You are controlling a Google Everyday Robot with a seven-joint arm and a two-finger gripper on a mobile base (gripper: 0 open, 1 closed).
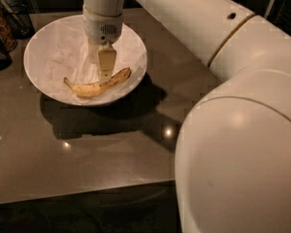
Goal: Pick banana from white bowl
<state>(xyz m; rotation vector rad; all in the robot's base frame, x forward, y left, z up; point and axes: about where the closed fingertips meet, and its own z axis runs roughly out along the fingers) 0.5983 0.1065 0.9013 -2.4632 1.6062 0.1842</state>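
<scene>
While the banana (98, 84) lies across the near side of the white bowl (138, 57), on its crumpled paper (63, 50), the gripper (105, 75) hangs straight down inside the bowl, its tip at the banana's middle. Whether it is open, closed or gripping the fruit cannot be told. The bowl sits on a dark table (87, 149).

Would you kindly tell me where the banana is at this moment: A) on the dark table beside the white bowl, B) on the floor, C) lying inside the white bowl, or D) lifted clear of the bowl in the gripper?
C: the banana lies on the paper lining inside the white bowl, and the gripper reaches down into the bowl right at the banana's middle.
</scene>
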